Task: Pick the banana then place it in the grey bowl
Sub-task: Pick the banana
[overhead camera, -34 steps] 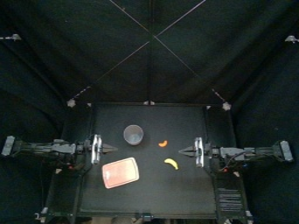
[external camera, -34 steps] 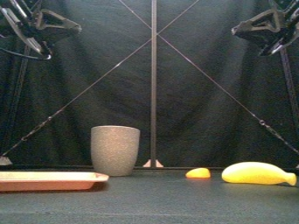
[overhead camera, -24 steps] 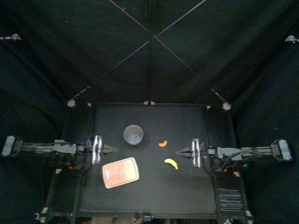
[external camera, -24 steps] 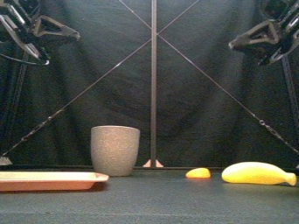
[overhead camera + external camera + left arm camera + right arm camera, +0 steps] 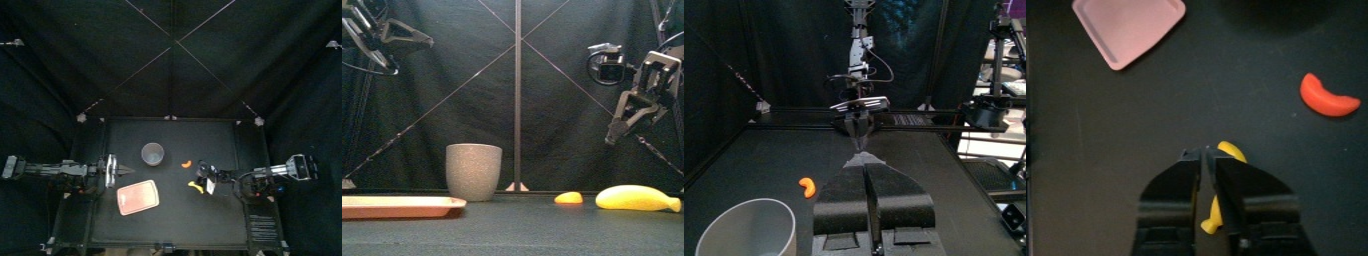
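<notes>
The yellow banana lies on the table right of centre; it shows low at the right in the front view. The tall grey speckled cup stands upright behind it to the left. My right gripper hangs well above the banana, tilted down, jaws shut and empty; in the right wrist view they cover the banana's middle. My left gripper rests at the table's left, jaws shut, holding nothing.
A small orange toy lies between cup and banana. The flat pink tray sits at front left. The orange toy and tray also show under the right wrist.
The right arm has swung in from the table's right side and come down, so its gripper now hangs over the banana. Left arm and the objects are unmoved.
</notes>
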`<state>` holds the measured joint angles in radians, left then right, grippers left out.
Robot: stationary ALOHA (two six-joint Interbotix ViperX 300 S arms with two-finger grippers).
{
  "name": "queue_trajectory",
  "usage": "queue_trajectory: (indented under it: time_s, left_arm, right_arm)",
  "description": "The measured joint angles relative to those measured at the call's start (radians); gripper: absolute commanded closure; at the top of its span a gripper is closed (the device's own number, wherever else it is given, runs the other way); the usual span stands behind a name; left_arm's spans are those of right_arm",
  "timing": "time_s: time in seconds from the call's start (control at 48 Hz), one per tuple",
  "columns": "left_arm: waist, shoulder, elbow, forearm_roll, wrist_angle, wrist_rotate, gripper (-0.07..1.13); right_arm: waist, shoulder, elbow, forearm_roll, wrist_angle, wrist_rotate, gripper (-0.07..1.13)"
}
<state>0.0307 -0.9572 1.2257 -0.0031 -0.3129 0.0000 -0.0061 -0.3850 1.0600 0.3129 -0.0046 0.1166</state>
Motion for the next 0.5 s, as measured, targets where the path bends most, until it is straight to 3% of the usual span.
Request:
queue_trajectory:
  time_s: [0.104, 0.5]
  left_arm:
    - [0.005, 0.000, -0.002, 0.000, -0.015, 0.000, 1.06]
    - [0.008, 0.000, 0.000, 0.000, -0.028, 0.002, 1.06]
  right_arm:
    - [-0.003, 0.069, -0.035, 0.003, 0.038, 0.000, -0.02]
    - [-0.057, 0.275, -0.121, -0.043, 0.302, 0.002, 0.02]
